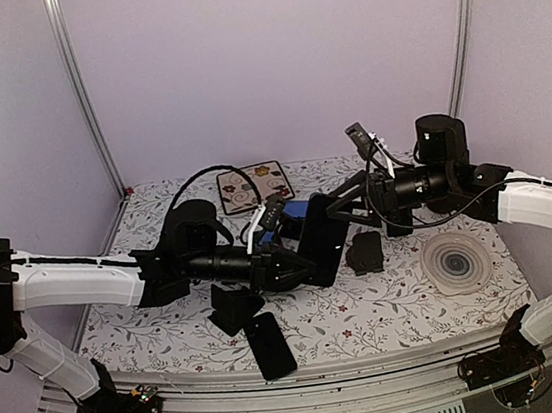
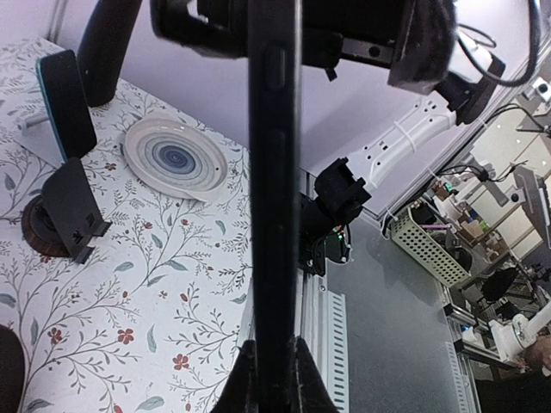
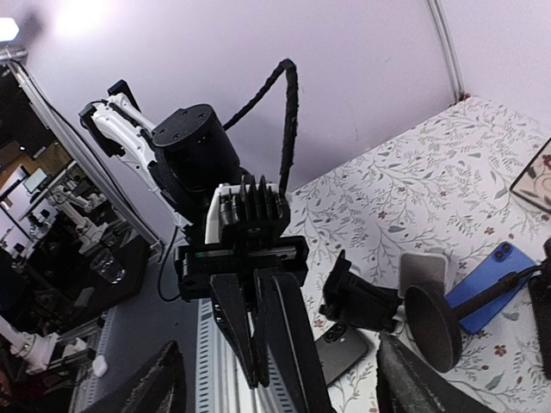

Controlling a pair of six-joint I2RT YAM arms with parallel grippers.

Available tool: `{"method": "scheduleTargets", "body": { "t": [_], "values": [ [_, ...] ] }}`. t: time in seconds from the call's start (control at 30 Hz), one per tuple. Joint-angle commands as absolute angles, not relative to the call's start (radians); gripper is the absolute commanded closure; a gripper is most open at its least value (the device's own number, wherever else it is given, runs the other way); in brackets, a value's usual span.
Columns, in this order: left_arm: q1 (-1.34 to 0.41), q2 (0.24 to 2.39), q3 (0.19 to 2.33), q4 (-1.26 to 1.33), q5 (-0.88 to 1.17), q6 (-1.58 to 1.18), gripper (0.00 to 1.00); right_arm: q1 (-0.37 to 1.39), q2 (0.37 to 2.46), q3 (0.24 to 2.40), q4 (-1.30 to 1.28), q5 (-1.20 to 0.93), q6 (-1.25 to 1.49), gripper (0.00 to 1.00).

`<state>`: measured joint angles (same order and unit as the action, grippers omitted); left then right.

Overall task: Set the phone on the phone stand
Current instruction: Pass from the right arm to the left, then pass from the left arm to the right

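Observation:
A black phone (image 1: 322,239) hangs upright above the table's middle, and my left gripper (image 1: 299,269) is shut on its lower end. In the left wrist view the phone (image 2: 275,198) shows edge-on, pinched between my left gripper's (image 2: 274,379) fingers. My right gripper (image 1: 345,208) stands open around the phone's upper end, its fingers apart from it. In the right wrist view the fingers (image 3: 159,383) spread wide on either side of the phone (image 3: 297,344). One black phone stand (image 1: 233,307) sits below the left gripper. Another phone stand (image 1: 367,252) sits to the right.
A second black phone (image 1: 270,344) lies flat near the table's front edge. A blue phone (image 1: 294,210) lies behind the grippers. A striped plate (image 1: 456,263) sits at the right, and a flowered mat (image 1: 250,184) lies at the back.

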<state>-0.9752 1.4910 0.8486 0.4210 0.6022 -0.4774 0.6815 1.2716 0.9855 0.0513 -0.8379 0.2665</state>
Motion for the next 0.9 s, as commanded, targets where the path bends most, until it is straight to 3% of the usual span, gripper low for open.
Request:
{"method": "scheduleTargets", "body": {
  "t": [0.0, 0.2, 0.87],
  "values": [
    [-0.98, 1.475, 0.855, 0.44, 0.546, -0.47, 1.0, 0.681, 1.213, 0.968, 0.071, -0.683, 0.259, 0.17],
    [-0.98, 1.456, 0.853, 0.4, 0.452, -0.451, 1.0, 0.681, 1.152, 0.934, 0.043, -0.377, 0.317, 0.0],
    [-1.066, 1.519, 0.928, 0.306, 0.045, -0.42, 1.0, 0.683, 1.158, 0.913, -0.107, -0.138, 0.564, 0.01]
  ]
}}
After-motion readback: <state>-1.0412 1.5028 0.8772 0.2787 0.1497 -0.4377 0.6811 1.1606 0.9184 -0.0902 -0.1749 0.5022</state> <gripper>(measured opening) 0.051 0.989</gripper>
